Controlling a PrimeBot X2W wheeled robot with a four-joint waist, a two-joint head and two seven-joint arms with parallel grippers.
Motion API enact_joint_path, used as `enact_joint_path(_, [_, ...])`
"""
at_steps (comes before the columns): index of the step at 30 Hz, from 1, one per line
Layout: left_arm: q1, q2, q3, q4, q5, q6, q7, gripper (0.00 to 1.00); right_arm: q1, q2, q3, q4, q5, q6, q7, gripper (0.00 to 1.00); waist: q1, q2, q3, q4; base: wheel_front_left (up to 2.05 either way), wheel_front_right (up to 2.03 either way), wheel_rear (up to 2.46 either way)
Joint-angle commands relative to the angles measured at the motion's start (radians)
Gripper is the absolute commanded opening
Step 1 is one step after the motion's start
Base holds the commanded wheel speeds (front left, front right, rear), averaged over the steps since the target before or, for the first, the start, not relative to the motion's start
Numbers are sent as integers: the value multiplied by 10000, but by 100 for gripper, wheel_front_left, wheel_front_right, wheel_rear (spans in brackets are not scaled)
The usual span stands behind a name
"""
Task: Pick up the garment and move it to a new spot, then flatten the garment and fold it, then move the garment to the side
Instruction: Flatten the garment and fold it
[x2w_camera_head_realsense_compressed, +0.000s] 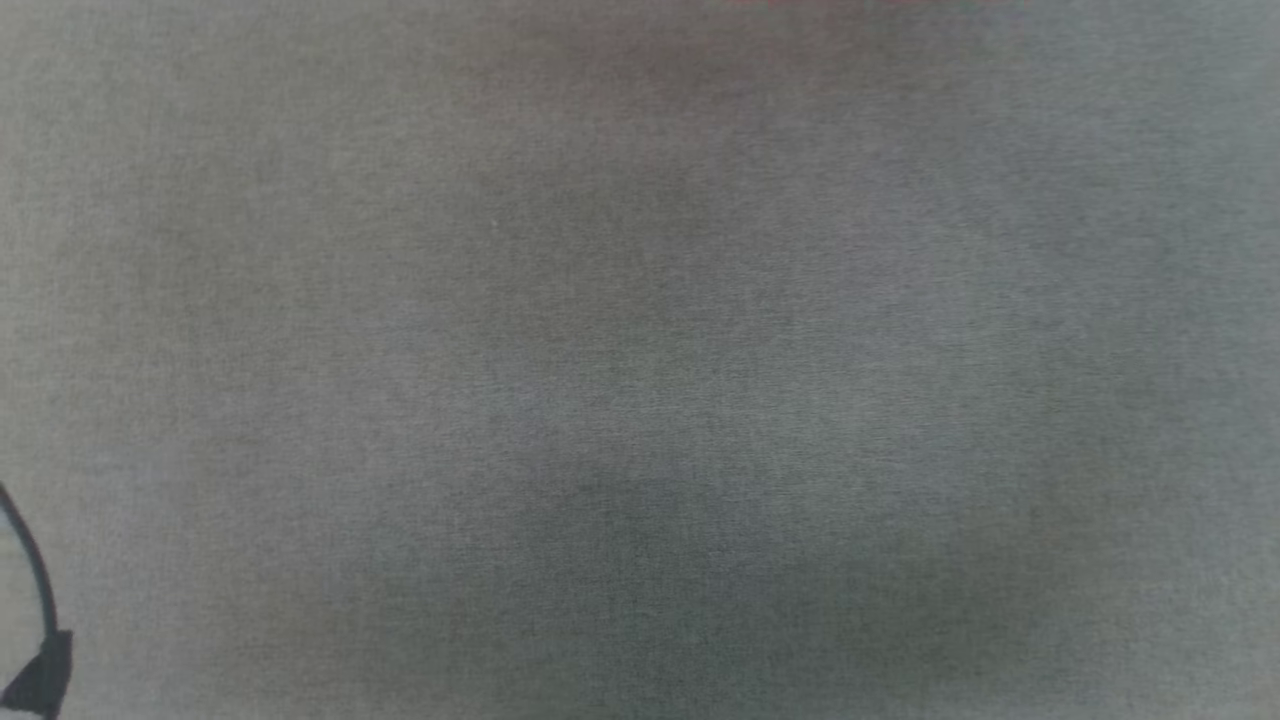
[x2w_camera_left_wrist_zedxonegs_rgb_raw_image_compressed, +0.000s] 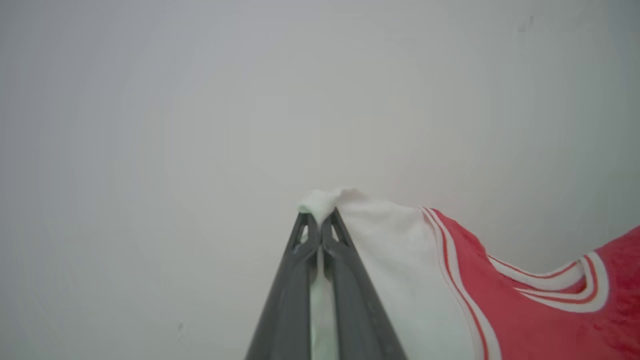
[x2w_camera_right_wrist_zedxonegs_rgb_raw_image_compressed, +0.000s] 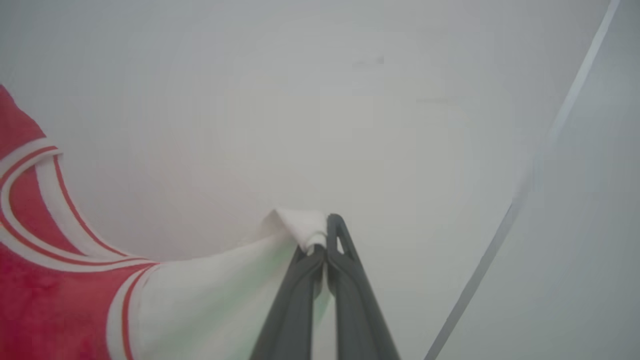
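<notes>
My left wrist view: my left gripper (x2w_camera_left_wrist_zedxonegs_rgb_raw_image_compressed: 320, 221) rises from the bottom centre, dark fingers clenched on a white sleeve tip of the garment (x2w_camera_left_wrist_zedxonegs_rgb_raw_image_compressed: 530, 320). Its red body, edged with white red-striped bands, spreads to the lower right of the frame.

My right wrist view: my right gripper (x2w_camera_right_wrist_zedxonegs_rgb_raw_image_compressed: 322, 240) is clamped on another white sleeve tip, with red cloth at the lower left.

Head view: a grey woven surface (x2w_camera_head_realsense_compressed: 640, 360), with a dark cable (x2w_camera_head_realsense_compressed: 35, 580) at the lower left.

Seemingly one garment (x2w_camera_left_wrist_zedxonegs_rgb_raw_image_compressed: 505, 310); left gripper (x2w_camera_left_wrist_zedxonegs_rgb_raw_image_compressed: 320, 221), right gripper (x2w_camera_right_wrist_zedxonegs_rgb_raw_image_compressed: 325, 241): two.
</notes>
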Motion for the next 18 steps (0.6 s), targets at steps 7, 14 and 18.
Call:
enact_joint_path(7, [579,-29,-324,1355,-41,-803,-946,0,1618,197,-1514,-854,-1444,-16,-57,0,0,0,-147,342,0,0,0])
enact_joint_path(14, [2332,-39,-600,2469,-527,-1356,39,0,3796,272,-539,-447,-42,-14,337,0,0,0,-546,560,0,0,0])
enact_joint_path(18, [3179,74,-740,2639,-801,-1502,631,0,4812,143,140,-912,1039,-14,963,0,0,0,-718,601,0,0,0])
